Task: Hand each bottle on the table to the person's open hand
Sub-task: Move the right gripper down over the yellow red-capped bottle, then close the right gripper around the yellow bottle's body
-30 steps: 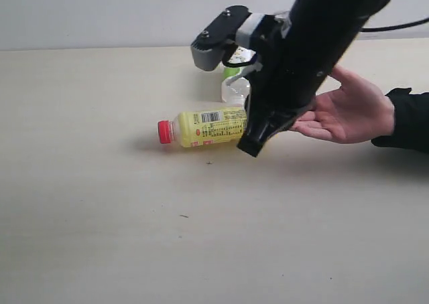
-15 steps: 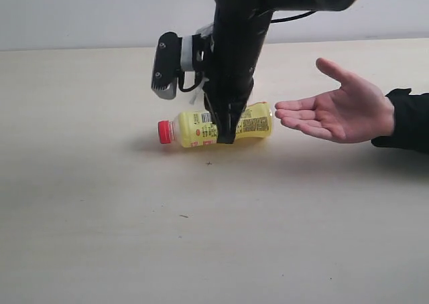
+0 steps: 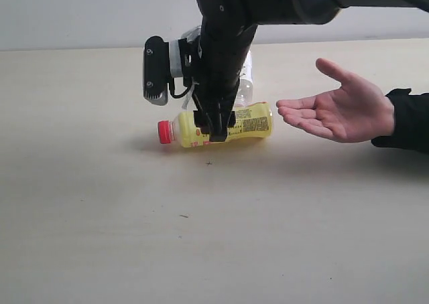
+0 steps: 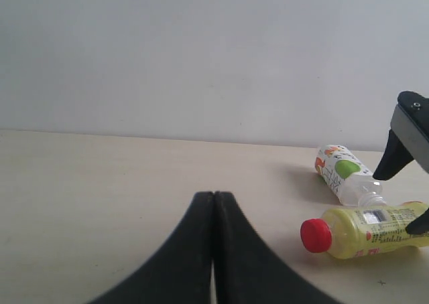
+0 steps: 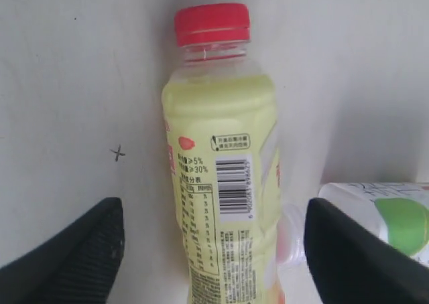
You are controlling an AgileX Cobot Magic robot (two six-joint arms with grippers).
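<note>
A yellow bottle with a red cap [image 3: 248, 122] [image 5: 218, 183] [image 4: 365, 230] lies on its side on the pale table [image 3: 100, 217]. My right gripper [image 3: 214, 131] [image 5: 214, 247] hangs over its middle, open, one finger on each side and not touching it. Behind it lies a white-capped bottle with a green-and-white label [image 3: 244, 83] [image 4: 343, 173] [image 5: 395, 213]. The person's open hand [image 3: 342, 110] waits palm up at the right. My left gripper [image 4: 214, 197] is shut on nothing, over the table. No other bottles are in view.
A pale wall [image 3: 87, 16] runs behind the table's far edge. The person's black sleeve [image 3: 409, 120] rests at the right edge. My right arm [image 3: 228, 43] comes down from the top of the exterior view.
My right gripper has swung left, away from the hand, and come down over the yellow bottle. The hand and both bottles have stayed put.
</note>
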